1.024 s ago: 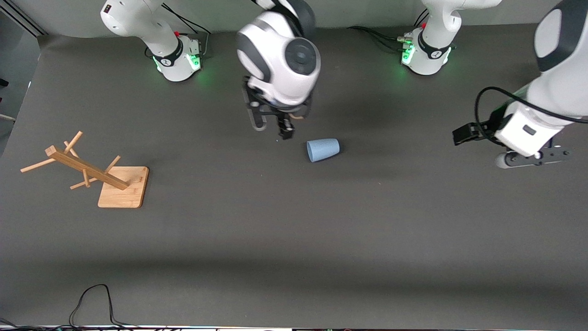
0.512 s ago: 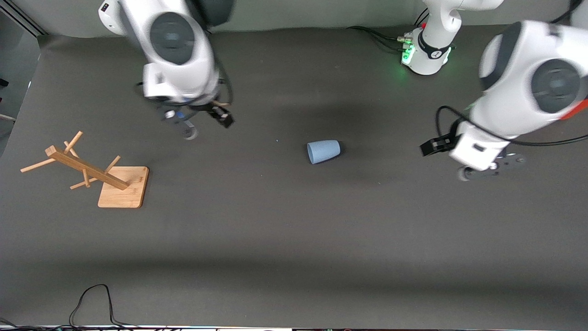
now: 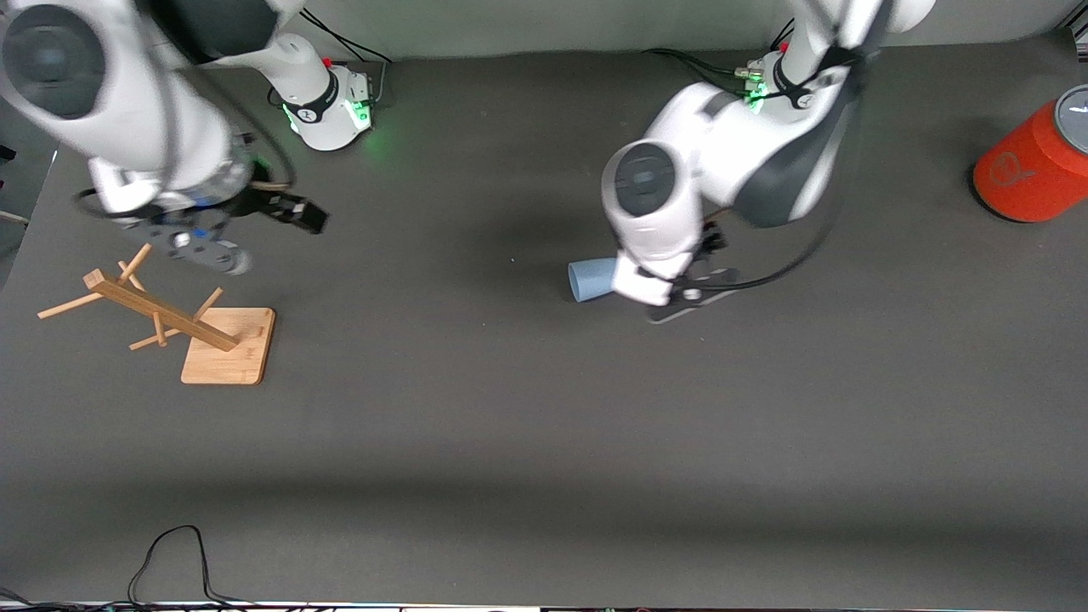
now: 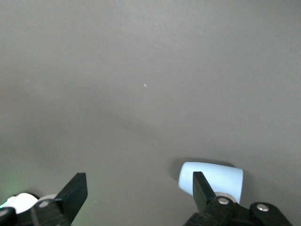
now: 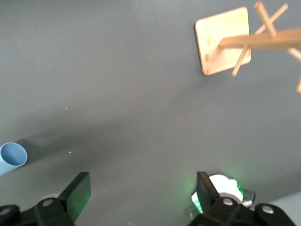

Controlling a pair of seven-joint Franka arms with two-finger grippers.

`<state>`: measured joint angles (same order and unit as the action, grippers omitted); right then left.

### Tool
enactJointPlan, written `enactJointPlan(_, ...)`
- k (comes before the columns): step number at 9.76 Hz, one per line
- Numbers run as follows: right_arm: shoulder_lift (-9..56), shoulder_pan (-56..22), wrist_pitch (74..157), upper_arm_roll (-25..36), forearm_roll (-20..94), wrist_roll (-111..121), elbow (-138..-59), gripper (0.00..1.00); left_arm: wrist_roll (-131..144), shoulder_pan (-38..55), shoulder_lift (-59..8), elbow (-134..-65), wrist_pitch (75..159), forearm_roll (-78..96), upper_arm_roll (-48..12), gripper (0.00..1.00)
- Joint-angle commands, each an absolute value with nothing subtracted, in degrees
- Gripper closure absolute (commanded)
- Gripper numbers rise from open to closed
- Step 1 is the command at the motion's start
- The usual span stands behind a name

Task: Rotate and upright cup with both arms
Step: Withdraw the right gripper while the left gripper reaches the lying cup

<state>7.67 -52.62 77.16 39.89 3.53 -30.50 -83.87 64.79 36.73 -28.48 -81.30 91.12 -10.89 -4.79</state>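
Front view: cup (image 3: 592, 279) lies on its side on the dark counter (image 3: 544, 425), well below the left arm's end, mouth pointing toward the right arm's end. Left gripper (image 3: 690, 299) is still high over the counter, near the cup's closed end only in this view; left wrist view shows its fingers (image 4: 203, 190) spread wide, one of them overlapping the cup (image 4: 211, 178) in the picture, nothing clamped, no contact. Right gripper (image 3: 204, 251) is up over the counter near the wooden peg rack (image 3: 166, 314), well apart from the cup, fingers apart and empty (right wrist view catches the cup's open mouth (image 5: 12, 157) far off). Orange-red cylinder (image 3: 1033, 166) stands on the left arm's side of the counter, well away from its gripper. Judgement: nothing of the task done yet; grasp, rotation and uprighting all remain, with the left arm seemingly lining up first
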Motion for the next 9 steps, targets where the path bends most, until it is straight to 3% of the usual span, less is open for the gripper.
enactJointPlan(1,2.4,-53.5,81.4,43.7,2.9,-21.8,-89.5,0.0,69.4,43.0,-38.8,-70.5,85.4,-14.4,-3.7,0.0)
enactJointPlan(4,2.4,-53.4,83.4,48.9,2.9,-10.9,-89.9,0.0,75.2,48.5,-44.8,-69.5,85.5,-17.4,-3.5,0.0)
enactJointPlan(6,2.4,-51.3,84.5,49.0,2.2,-8.2,-89.9,0.0,79.6,50.9,-49.3,-66.6,85.4,-19.5,-3.3,0.0)
enactJointPlan(7,2.3,-44.6,85.1,43.6,2.2,-8.1,-89.9,0.0,79.6,50.9,-50.1,-65.8,85.8,-19.8,-3.3,0.0)
enactJointPlan(9,1.8,-24.0,86.0,24.0,2.0,-8.1,-90.1,0.0,79.4,52.1,-51.2,-64.9,86.1,-20.8,-3.3,0.0)
